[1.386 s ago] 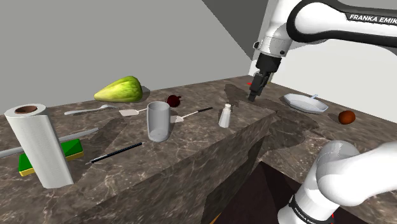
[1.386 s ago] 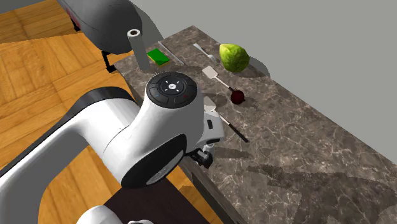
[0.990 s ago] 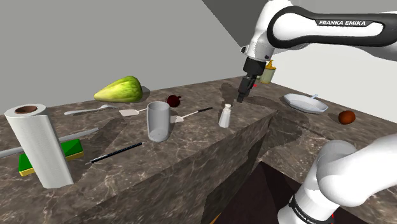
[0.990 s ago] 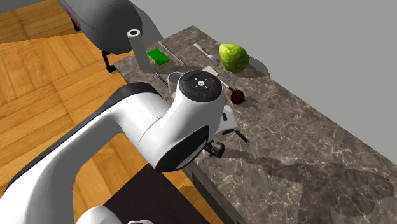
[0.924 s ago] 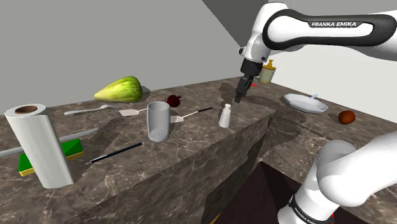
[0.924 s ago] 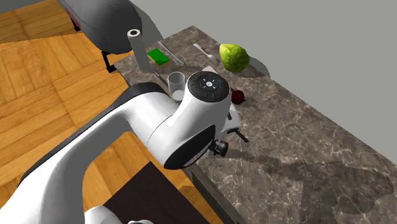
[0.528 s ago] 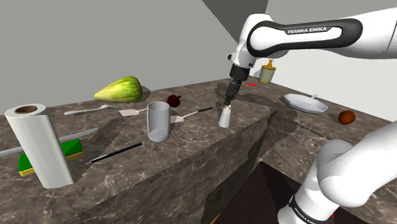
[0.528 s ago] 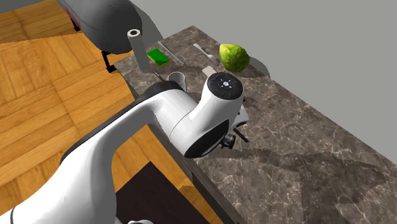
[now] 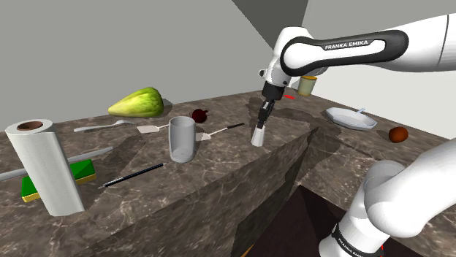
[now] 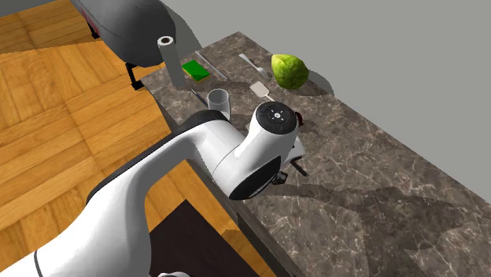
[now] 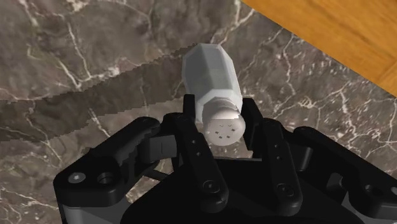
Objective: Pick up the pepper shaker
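The pepper shaker is a small white faceted bottle with a perforated cap, upright on the dark marble counter close to its front corner. My black gripper points down right over it, fingertips at the level of its cap. In the wrist view the shaker stands between the fingers of the gripper. They are apart on either side of the cap, and I see no firm clasp. In the second exterior view the white arm covers the shaker.
A grey cup and a spatula stand just to the shoulder view's left of the shaker. Further left are a dark red fruit, a green fruit, a paper roll and a sponge. A white dish lies to the right.
The gripper has swung from the shoulder view's right toward the left and come down, from beside the shaker to directly over it with its fingers around the cap. The shaker has not moved.
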Tool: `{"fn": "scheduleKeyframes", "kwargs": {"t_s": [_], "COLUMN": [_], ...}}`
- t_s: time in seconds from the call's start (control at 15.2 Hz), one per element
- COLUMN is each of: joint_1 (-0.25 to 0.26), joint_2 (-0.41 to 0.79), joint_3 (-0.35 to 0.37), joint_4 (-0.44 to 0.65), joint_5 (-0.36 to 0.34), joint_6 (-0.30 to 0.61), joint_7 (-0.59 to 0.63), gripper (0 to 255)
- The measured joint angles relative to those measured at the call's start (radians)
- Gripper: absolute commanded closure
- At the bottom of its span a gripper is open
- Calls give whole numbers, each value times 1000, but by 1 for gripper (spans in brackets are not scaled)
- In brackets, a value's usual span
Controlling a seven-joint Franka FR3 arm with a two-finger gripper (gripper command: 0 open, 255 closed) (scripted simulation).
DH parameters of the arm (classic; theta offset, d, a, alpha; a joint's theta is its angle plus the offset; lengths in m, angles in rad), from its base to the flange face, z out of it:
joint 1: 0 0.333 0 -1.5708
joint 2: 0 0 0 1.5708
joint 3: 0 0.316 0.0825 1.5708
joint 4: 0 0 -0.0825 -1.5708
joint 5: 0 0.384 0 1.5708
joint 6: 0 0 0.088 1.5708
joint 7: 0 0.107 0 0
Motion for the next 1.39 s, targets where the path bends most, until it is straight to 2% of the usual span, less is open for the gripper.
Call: {"fn": "scheduleKeyframes", "kwargs": {"t_s": [0.59,1.39], "joint_1": [0,3], "joint_2": [-1,-3], "joint_3": [0,6], "joint_4": [4,157], "joint_5": [0,0], "joint_6": [-4,-159], "joint_7": [0,14], "gripper": [255,255]}}
